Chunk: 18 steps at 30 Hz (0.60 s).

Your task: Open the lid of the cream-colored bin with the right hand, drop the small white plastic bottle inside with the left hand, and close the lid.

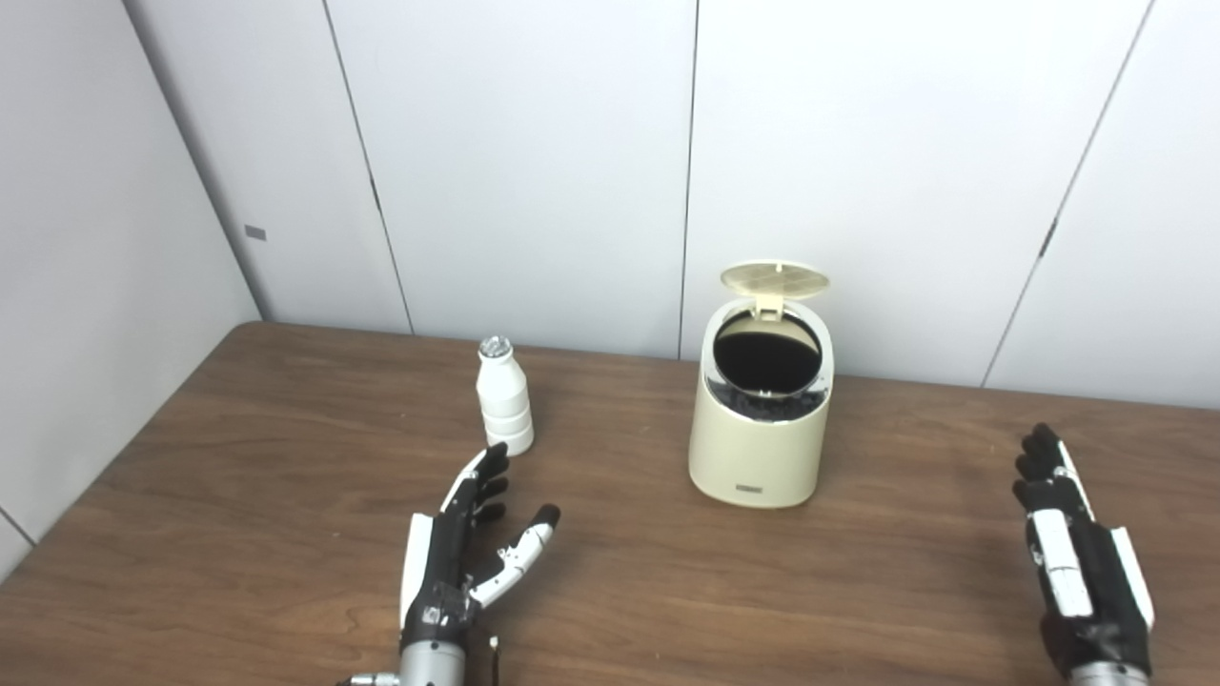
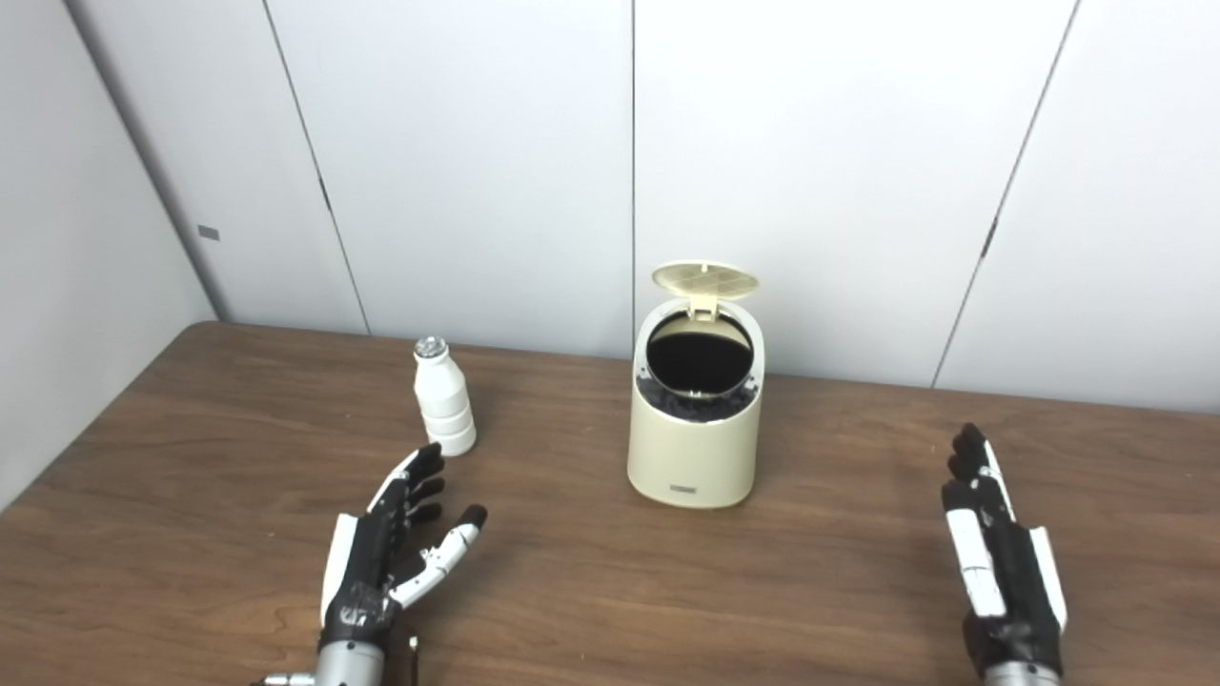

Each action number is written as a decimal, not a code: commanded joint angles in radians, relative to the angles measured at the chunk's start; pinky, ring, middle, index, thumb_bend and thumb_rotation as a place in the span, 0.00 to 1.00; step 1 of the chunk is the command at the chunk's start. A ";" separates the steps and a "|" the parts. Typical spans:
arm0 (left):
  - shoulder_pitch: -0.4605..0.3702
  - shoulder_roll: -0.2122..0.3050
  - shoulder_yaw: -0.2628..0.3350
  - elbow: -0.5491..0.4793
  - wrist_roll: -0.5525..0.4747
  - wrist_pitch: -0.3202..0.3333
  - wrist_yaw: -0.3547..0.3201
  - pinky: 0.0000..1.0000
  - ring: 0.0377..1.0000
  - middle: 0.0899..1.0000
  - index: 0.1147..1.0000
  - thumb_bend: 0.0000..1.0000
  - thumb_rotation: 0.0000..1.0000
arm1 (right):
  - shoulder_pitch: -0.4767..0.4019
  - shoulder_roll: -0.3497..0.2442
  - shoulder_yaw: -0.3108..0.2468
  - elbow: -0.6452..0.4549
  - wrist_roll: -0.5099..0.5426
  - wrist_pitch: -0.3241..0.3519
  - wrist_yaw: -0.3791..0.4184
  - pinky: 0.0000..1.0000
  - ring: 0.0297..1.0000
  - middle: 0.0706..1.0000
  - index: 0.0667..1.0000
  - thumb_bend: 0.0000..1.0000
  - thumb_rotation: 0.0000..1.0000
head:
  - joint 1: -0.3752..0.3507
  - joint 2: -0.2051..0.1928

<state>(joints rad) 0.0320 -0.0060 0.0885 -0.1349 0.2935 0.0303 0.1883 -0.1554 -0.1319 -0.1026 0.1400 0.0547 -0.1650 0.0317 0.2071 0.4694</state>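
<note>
One cream-colored cylindrical plastic bin (image 1: 760,429) stands upright near the middle of the brown wood-grain table (image 1: 238,457), toward the far edge. Its round cream lid (image 1: 774,278) is flipped up on the rear hinge, standing open above the mouth; dark interior visible, contents cannot be told. Small white ribbed plastic bottle (image 1: 503,397) with a silvery foil cap stands upright to the left of the bin, well apart from it, not touching anything.

Left hand (image 1: 464,553), black and white, sits low over the table just in front of the bottle, fingers spread and stretched forward, thumb out to the side, holding nothing. Its fingertips (image 1: 493,460) are just short of the bottle base, a small gap between them. Right hand (image 2: 1001,548) is far right of the bin, well apart, edge-on to the camera, fingers extended together and pointing away, empty.

White panelled walls (image 1: 534,171) behind and to the left of the table.
</note>
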 commanded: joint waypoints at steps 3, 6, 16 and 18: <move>-0.051 0.043 0.012 -0.079 0.043 0.043 0.005 0.75 0.78 0.82 0.87 0.80 0.27 | 0.052 0.022 0.007 0.034 -0.003 -0.017 -0.009 0.98 0.98 0.97 0.96 0.58 0.86 | -0.003 0.005; -0.070 0.065 0.023 -0.104 0.055 0.079 0.005 0.72 0.76 0.79 0.87 0.84 0.26 | 0.052 0.023 0.007 0.030 0.002 -0.010 -0.005 0.98 0.98 0.97 0.97 0.57 0.86 | -0.002 0.006; -0.159 0.127 0.064 -0.062 0.121 0.181 0.030 0.64 0.71 0.77 0.84 0.81 0.17 | 0.053 0.021 0.013 0.025 -0.006 0.000 0.000 0.97 0.97 0.97 0.97 0.59 0.86 | 0.001 0.020; -0.177 0.144 0.058 -0.038 0.155 0.211 0.032 0.64 0.74 0.80 0.84 0.82 0.18 | 0.053 0.020 0.015 0.025 -0.015 -0.001 -0.003 0.97 0.97 0.98 0.97 0.58 0.86 | -0.001 0.024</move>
<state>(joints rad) -0.1061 0.1142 0.1488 -0.1684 0.4154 0.2320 0.2009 -0.1521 -0.1319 -0.0983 0.1319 0.0386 -0.1605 0.0303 0.2056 0.4924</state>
